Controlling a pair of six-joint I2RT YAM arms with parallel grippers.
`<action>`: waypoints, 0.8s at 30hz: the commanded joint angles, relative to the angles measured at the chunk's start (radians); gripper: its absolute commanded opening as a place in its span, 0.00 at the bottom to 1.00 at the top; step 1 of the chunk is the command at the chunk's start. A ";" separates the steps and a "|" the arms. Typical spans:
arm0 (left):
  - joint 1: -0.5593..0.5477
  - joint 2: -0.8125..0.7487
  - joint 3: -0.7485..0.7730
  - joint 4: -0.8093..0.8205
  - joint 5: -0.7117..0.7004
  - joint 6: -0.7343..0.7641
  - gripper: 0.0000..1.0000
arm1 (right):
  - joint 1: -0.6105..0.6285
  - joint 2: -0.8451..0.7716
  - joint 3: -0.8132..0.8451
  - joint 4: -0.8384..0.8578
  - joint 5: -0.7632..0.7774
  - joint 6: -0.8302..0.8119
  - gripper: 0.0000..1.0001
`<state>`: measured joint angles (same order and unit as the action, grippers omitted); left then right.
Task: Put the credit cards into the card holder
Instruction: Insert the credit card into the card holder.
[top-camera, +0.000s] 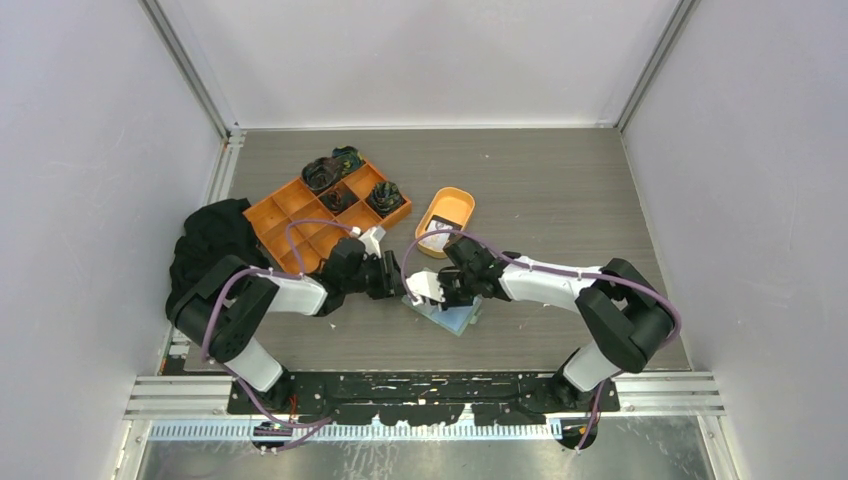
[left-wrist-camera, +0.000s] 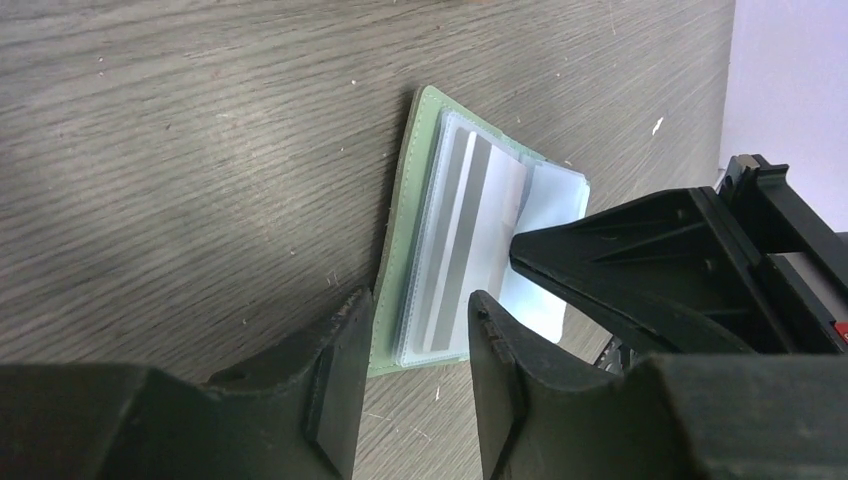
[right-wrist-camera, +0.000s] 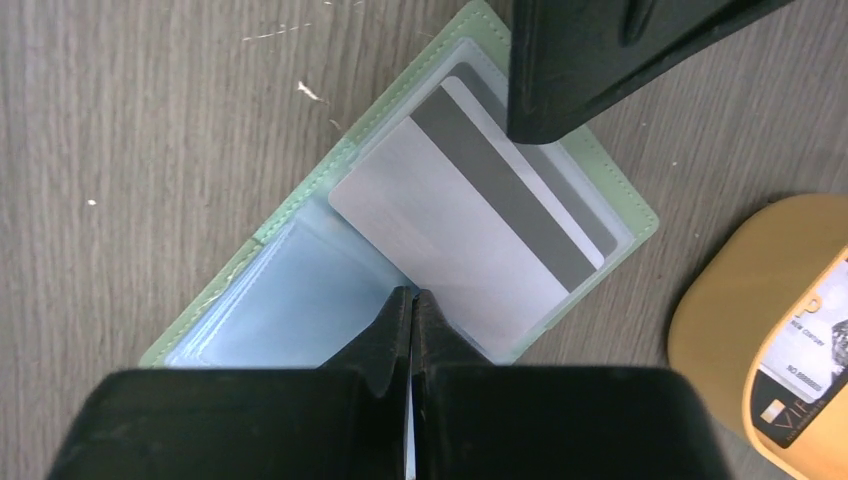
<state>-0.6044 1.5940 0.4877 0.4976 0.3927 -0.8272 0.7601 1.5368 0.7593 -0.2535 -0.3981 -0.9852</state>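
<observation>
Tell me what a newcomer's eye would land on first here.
The open green card holder lying mid-table, with a silver card bearing a dark stripe angled over its pockets. The right claw pinches that card's edge, while the left claw stands partly open at the holder's corner. An orange dish just behind holds a second card.

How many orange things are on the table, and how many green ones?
Orange: 2, the compartment tray and the oval dish
Green: 1, the card holder
Total: 3
</observation>
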 joint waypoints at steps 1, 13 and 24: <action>-0.002 0.045 -0.009 0.006 0.026 -0.003 0.41 | 0.015 0.043 0.012 0.079 0.082 0.026 0.01; -0.004 0.033 -0.055 0.082 0.029 -0.054 0.41 | 0.017 0.020 0.008 0.165 0.084 0.166 0.03; -0.004 -0.082 -0.071 -0.046 -0.085 -0.067 0.46 | -0.139 -0.095 0.063 -0.086 -0.150 0.120 0.07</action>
<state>-0.6044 1.5463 0.4294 0.5282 0.3668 -0.8906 0.6590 1.4849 0.7952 -0.2806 -0.4587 -0.8509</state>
